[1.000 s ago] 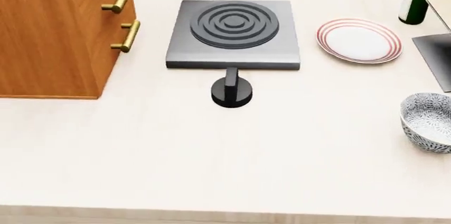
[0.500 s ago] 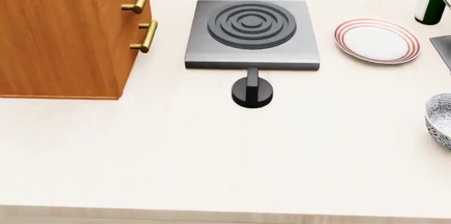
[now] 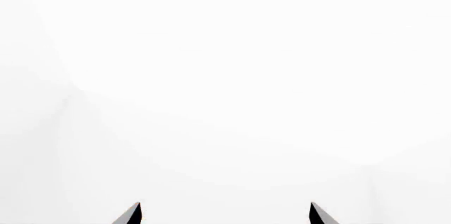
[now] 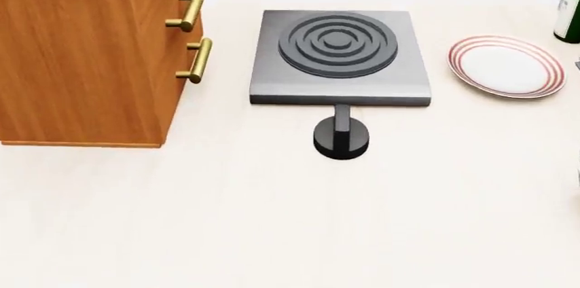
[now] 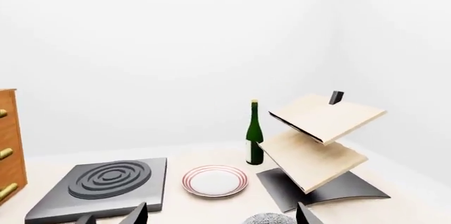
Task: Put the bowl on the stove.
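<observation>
right tool (image 5: 221, 214) tips apart, empty | left tool (image 3: 224, 213) apart, empty | grey-blue patterned ceramic bowl (image 5: 270, 218) on desk (image 4: 272, 220) below right tool, apart from dark square stove (image 4: 339, 57) | likely rigid, breakable, slick; pinch rim wall

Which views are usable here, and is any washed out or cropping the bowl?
Left wrist view: nearly blank white, only the left gripper tips showing. Head view: sharp, evenly lit, soft shadows under the stove; only a sliver of the bowl in frame, at the right edge. Right wrist view: clear; the bowl is cut by the frame edge between the right gripper tips.
</observation>
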### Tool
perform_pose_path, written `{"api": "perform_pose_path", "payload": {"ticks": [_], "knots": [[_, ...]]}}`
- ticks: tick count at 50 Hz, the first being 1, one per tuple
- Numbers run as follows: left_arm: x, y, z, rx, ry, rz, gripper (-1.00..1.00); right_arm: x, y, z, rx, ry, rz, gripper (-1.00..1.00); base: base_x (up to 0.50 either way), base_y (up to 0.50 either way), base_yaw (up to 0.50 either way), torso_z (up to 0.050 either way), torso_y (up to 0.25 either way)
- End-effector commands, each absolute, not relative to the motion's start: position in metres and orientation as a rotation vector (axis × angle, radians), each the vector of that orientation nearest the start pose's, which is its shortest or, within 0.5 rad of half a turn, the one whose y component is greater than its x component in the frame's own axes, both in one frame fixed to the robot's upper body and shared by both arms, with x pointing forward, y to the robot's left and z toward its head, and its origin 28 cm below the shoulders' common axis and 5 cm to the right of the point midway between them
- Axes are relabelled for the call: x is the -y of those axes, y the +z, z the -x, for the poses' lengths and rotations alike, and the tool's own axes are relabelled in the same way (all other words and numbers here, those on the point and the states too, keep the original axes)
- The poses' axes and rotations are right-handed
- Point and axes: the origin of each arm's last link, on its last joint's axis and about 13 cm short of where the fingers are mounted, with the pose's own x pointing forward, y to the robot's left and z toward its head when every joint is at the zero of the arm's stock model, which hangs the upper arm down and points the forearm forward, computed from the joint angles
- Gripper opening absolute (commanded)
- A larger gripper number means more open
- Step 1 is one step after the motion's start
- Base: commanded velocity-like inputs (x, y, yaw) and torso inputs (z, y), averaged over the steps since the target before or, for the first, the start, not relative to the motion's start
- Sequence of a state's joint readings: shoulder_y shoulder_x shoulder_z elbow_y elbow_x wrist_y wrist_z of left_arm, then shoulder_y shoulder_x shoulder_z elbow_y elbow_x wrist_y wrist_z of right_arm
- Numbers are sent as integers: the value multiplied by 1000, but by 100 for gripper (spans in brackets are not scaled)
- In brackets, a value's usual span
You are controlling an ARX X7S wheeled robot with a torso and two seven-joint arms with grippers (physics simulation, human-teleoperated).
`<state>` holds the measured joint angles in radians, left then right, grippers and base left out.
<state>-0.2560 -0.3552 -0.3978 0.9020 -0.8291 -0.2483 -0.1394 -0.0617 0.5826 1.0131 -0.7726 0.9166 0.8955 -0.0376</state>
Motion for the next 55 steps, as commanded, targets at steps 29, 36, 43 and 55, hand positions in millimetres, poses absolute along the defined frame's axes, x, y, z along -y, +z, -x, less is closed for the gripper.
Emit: {"api": "perform_pose_path", "payload": {"ticks": [29,36,43,55], "knots": [[-271,242,-172,928,-120,261,100,269,204,-123,199,-163,-4,100,500,0,0,0,1],[-271,242,-172,928,-120,259,100,269,203,-123,195,-162,-4,100,500,0,0,0,0],[-271,242,-171,929,-121,260,100,268,204,-123,195,-155,0,100,500,0,0,0,3],[-272,243,-170,931,-119,267,100,273,222,-128,144,-152,65,100,388,0,0,0,0]]}}
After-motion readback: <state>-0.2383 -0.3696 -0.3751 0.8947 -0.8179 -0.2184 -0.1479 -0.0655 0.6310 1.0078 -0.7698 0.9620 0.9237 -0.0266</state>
